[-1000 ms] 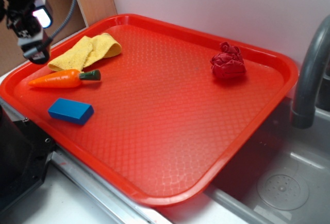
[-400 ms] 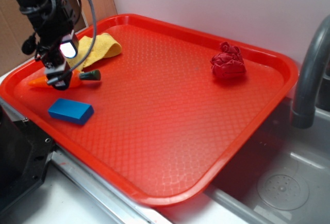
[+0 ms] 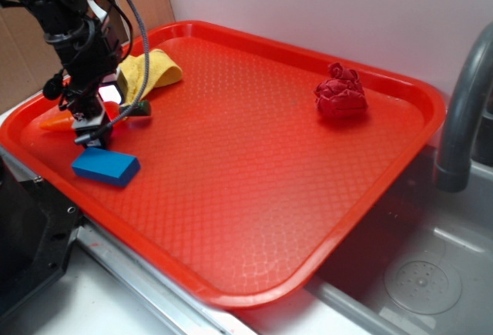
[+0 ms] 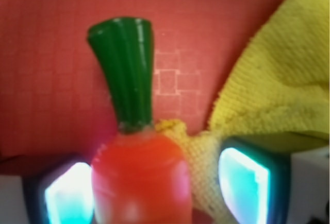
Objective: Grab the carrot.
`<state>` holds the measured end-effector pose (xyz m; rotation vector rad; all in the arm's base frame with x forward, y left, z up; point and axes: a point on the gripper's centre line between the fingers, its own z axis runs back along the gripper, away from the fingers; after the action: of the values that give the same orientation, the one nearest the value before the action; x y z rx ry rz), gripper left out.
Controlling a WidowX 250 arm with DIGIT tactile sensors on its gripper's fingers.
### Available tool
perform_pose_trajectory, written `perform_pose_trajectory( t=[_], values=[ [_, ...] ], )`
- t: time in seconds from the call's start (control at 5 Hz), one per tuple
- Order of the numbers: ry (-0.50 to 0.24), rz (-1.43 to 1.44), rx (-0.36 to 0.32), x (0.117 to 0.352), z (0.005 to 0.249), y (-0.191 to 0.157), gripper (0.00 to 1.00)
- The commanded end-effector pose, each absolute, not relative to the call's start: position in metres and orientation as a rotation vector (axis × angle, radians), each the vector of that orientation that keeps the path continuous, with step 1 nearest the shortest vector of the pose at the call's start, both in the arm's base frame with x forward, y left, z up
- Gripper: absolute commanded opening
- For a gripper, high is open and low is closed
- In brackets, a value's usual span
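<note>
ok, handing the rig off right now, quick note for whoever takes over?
Gripper: open, lowered over the carrot, fingers either side of its thick end, one close to the yellow cloth.
Carrot: lying on the red tray at its left edge, beside the cloth and just behind the blue block.
Done: approach and descent.
Left: close the fingers on the carrot, lift. Watch that the cloth doesn't get pinched too.
</note>
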<state>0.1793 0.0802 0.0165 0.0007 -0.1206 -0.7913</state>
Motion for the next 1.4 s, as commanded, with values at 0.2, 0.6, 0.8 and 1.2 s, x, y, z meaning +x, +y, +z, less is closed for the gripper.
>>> perform_pose_trajectory(
  t=[0.2,0.6,0.8,1.2],
  values=[
    [-0.129,-0.821,0.030,0.188,0.026,0.078,0.00],
    [-0.072,-0.580,0.076,0.195,0.078,0.061,0.00],
    [-0.015,-0.403,0.039,0.204,0.113,0.044,0.00],
    [-0.021,-0.151,-0.004,0.216,0.173,0.007,0.00]
  ],
)
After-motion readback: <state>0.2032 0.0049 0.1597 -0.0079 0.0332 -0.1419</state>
